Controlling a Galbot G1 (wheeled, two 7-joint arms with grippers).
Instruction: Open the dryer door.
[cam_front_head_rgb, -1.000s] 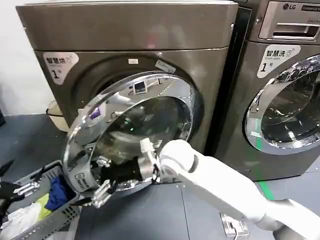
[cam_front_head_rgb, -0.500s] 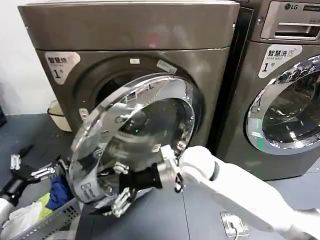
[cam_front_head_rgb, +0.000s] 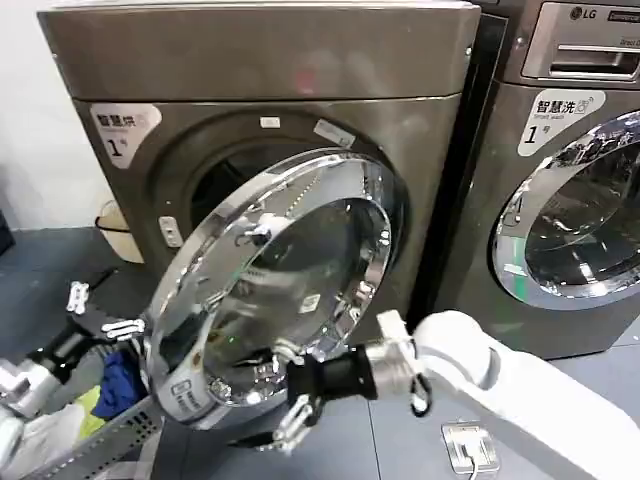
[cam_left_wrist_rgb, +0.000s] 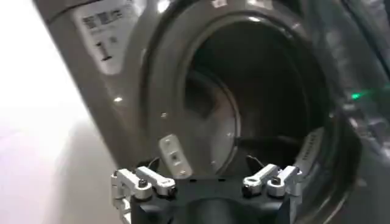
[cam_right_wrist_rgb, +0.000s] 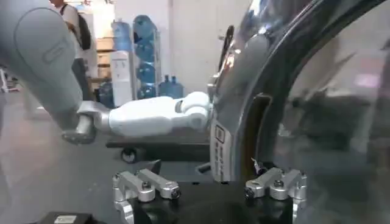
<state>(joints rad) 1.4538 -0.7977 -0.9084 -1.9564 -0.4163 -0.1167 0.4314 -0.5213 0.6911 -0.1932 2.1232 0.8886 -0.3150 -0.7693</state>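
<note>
Jaws of right gripper (cam_front_head_rgb: 290, 425) spread, empty, below round chrome-rimmed dryer door (cam_front_head_rgb: 270, 290); left gripper (cam_front_head_rgb: 100, 315) likewise spread.

Dark bronze-grey on the dryer (cam_front_head_rgb: 300, 70), with a white "1" sticker (cam_front_head_rgb: 122, 128) at ten o'clock of the porthole. Shiny chrome around the dryer door (cam_front_head_rgb: 270, 290), dark tinted glass at centre, small white stickers on the rim. White casing on the right arm (cam_front_head_rgb: 520, 380), black and silver at the right gripper (cam_front_head_rgb: 290, 425). Black fingertips on the left gripper (cam_front_head_rgb: 98, 312). Blue cloth (cam_front_head_rgb: 118, 383) in a grey basket (cam_front_head_rgb: 100, 440) at seven o'clock.
</note>
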